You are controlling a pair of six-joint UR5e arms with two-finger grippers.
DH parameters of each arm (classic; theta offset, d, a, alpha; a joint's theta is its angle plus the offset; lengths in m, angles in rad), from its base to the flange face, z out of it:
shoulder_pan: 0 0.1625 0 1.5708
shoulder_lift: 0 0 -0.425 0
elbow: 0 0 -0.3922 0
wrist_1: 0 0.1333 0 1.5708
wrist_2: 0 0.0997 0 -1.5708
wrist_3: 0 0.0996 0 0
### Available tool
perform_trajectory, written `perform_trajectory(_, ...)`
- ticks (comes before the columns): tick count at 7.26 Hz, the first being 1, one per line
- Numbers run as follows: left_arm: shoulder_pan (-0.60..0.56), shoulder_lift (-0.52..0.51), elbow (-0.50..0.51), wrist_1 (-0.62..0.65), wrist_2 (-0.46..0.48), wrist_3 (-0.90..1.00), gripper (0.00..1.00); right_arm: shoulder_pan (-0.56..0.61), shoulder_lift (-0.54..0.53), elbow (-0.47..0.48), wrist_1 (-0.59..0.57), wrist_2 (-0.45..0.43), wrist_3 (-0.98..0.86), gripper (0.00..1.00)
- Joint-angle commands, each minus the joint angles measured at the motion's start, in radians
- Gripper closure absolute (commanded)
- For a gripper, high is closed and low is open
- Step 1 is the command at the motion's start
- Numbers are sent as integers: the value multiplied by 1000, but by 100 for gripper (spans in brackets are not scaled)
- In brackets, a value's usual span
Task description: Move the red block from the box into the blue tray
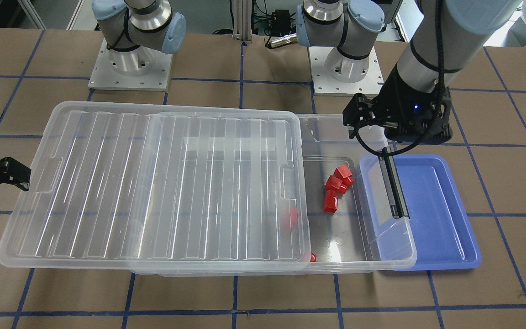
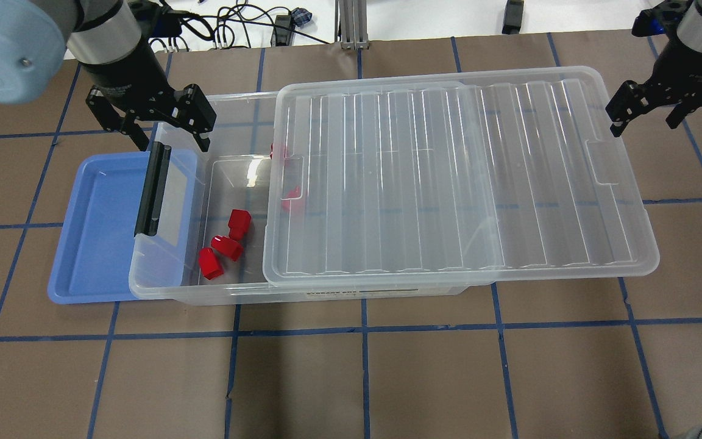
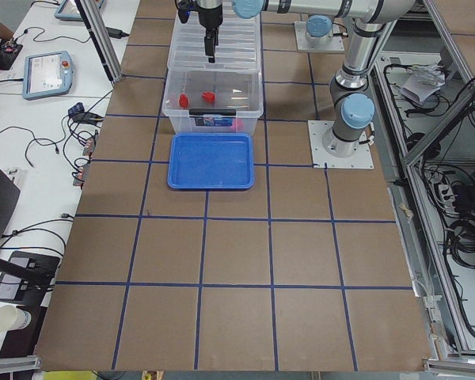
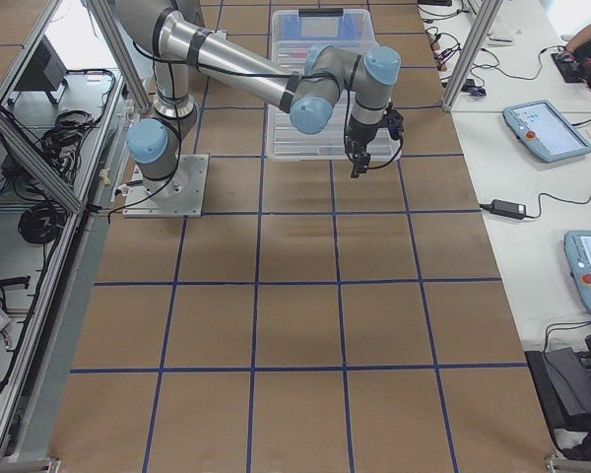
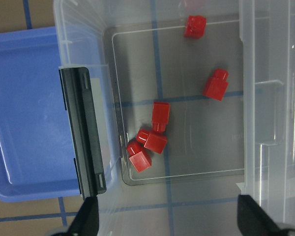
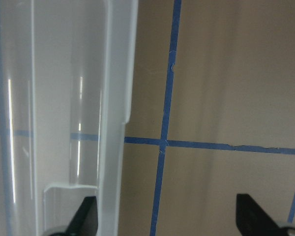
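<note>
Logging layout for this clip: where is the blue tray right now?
Overhead view, left side: the blue tray lies beside the latch end of the clear box, near the open left tool.

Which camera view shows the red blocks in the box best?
Left wrist view: all five red blocks show close and clear. Overhead and front-facing blur two under the lid. Exterior left shows specks; the others, none.

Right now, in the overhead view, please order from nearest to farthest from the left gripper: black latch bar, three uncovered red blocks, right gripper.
1. Black latch bar, just beside the left gripper, on the box's short end.
2. Three uncovered red blocks, inside the box, left of the lid.
3. Right gripper, beyond the lid's far end.
</note>
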Motion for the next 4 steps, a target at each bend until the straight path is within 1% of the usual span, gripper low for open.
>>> perform_trajectory(1, -7, -49, -121, 173, 1, 8, 0, 5, -43, 2, 15, 6, 51, 0)
perform_trajectory(2, -7, -51, -187, 232, 0, 6, 0, 6, -72, -1, 58, 14, 98, 0)
perform_trajectory(3, -7, -60, -229, 298, -2, 8, 0, 6, -113, -1, 70, 11, 103, 0)
perform_trajectory(4, -7, -75, -242, 314, -2, 0, 0, 10, -156, 1, 87, 11, 121, 0)
